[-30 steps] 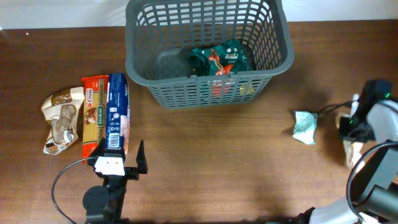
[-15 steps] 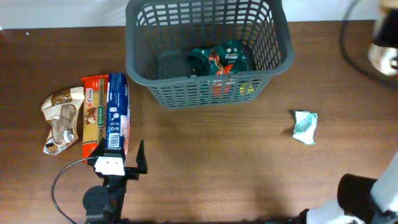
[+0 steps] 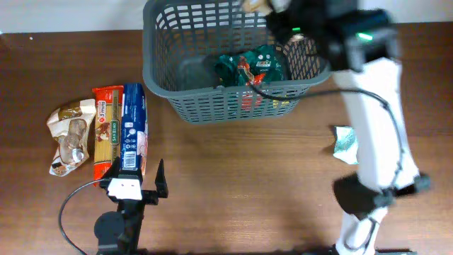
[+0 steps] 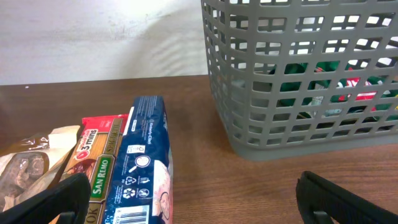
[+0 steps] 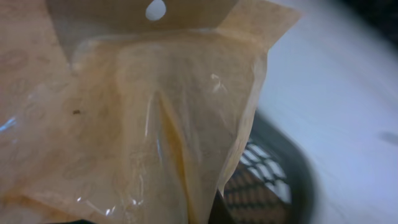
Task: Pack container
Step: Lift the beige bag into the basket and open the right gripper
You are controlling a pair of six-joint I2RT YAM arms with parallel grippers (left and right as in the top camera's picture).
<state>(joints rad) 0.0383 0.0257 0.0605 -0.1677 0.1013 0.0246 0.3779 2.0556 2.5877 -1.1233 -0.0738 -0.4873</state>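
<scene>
My right gripper [image 3: 272,10] is up over the far side of the container [image 3: 152,67], the big dark grey basket that stands at the far middle of the table [image 3: 241,191]. It is closed on a tan see-through packet [image 5: 124,124]. That packet fills about the left two thirds of my right wrist view, with its punched hang hole at the top, so my own right fingers are hidden behind it. Only a blurred bit of the basket's slotted wall shows at the lower right. From overhead just a tan corner of the packet peeks out at the top edge, above the basket's rim. Inside the basket green and red packets [image 3: 251,67] lie toward its right half, against the near wall. My left gripper [image 4: 196,202] sits low at the near left of the table with its fingers spread wide and nothing between them, pointing toward the basket's left corner. Just ahead of it, to the left, a blue packet [image 3: 133,127] and a red pasta packet [image 3: 106,131] lie side by side and touching, with a crinkled brown packet [image 3: 69,138] beside them further left. A small pale green packet [image 3: 345,145] lies on the table to the right, partly behind my right arm
</scene>
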